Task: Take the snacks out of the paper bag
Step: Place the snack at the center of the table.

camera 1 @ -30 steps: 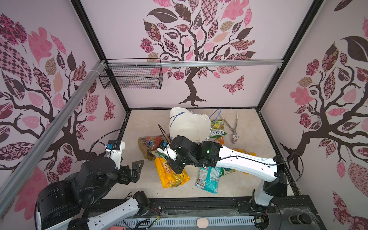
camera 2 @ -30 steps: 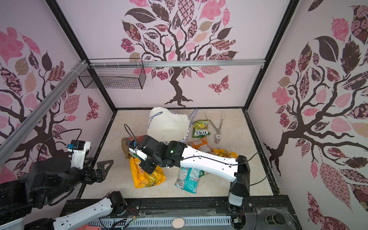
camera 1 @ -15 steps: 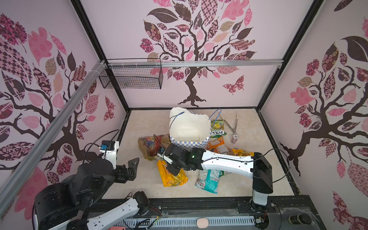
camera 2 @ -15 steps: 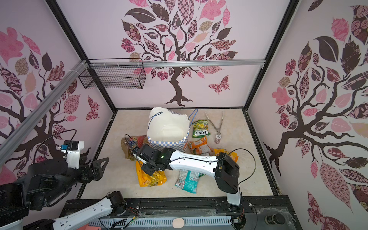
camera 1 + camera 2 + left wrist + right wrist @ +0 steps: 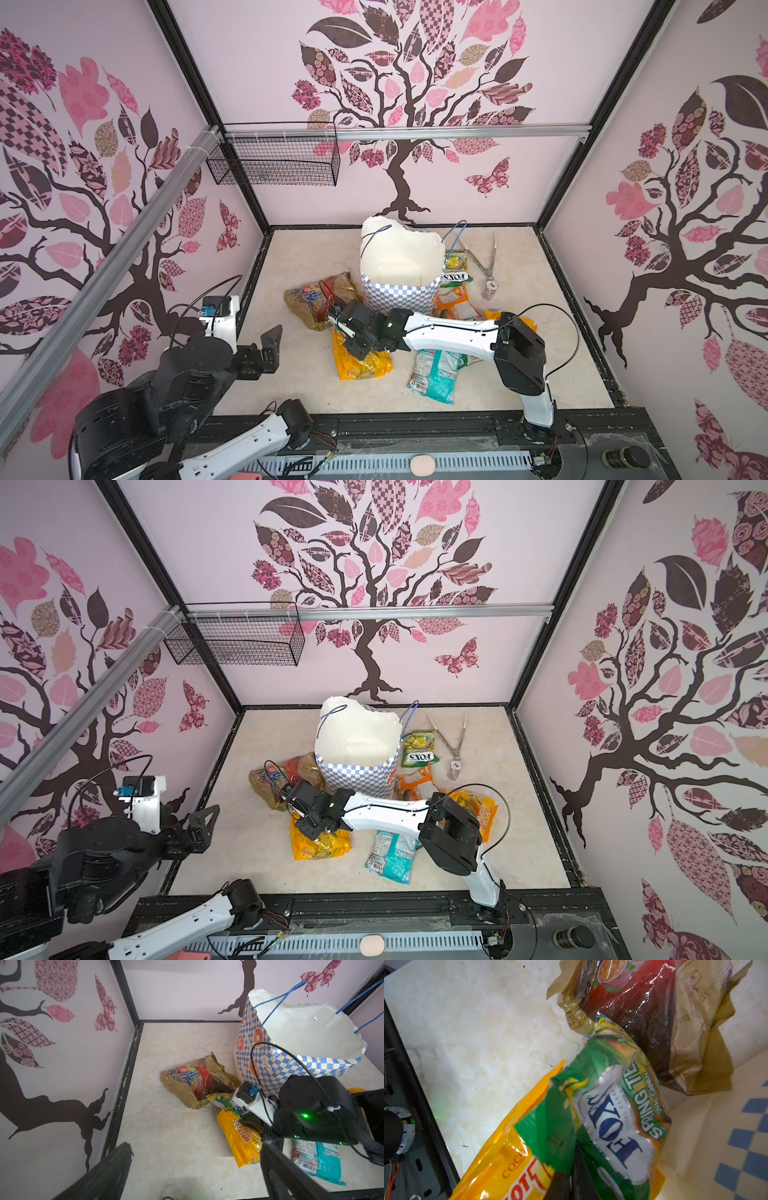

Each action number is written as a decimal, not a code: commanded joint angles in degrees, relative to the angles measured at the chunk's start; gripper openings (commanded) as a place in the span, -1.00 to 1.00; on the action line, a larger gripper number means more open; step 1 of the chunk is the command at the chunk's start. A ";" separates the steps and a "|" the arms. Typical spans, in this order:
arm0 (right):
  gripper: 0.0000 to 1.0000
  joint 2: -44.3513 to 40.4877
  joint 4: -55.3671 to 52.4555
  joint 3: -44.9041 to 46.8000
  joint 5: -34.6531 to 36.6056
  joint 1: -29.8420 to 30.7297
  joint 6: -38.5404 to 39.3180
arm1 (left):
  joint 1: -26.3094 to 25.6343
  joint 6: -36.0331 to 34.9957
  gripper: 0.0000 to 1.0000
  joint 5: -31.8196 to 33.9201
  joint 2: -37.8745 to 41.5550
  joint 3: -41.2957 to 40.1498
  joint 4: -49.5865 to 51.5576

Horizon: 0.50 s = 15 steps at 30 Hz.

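Right pincer (image 5: 575, 1167) grips green FOX'S Spring Tea packet (image 5: 608, 1105) at the paper bag (image 5: 399, 291)'s seven o'clock; left pincer (image 5: 195, 1147) gapes wide.

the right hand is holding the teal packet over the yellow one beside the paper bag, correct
No: the right hand holds the green packet, not the teal packet, which lies loose nearby. The right wrist view shows it; the rest stands.
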<state>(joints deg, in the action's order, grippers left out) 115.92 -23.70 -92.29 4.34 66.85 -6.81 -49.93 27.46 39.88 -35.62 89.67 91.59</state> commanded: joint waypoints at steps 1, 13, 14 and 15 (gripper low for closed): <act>-0.59 2.14 0.60 -3.39 -1.08 -0.84 -0.29 | -0.21 -2.10 0.97 2.69 0.56 -0.83 -3.33; 0.11 -8.45 -1.54 -5.71 -5.98 -0.84 -2.57 | -0.20 -6.93 0.97 6.12 -0.67 -1.38 -9.19; 0.14 -9.91 -1.52 -5.85 -6.31 -0.79 -2.72 | -0.22 -7.47 0.96 6.42 -0.84 -1.34 -9.81; 0.18 -11.38 -1.52 -5.88 -6.53 -0.82 -3.00 | -0.17 -7.91 0.96 6.76 -1.02 -1.37 -10.30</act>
<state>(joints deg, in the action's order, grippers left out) 112.09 -24.88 -95.42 -0.54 66.24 -8.78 -49.93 21.96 44.73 -35.99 89.01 84.73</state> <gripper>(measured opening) 0.582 0.984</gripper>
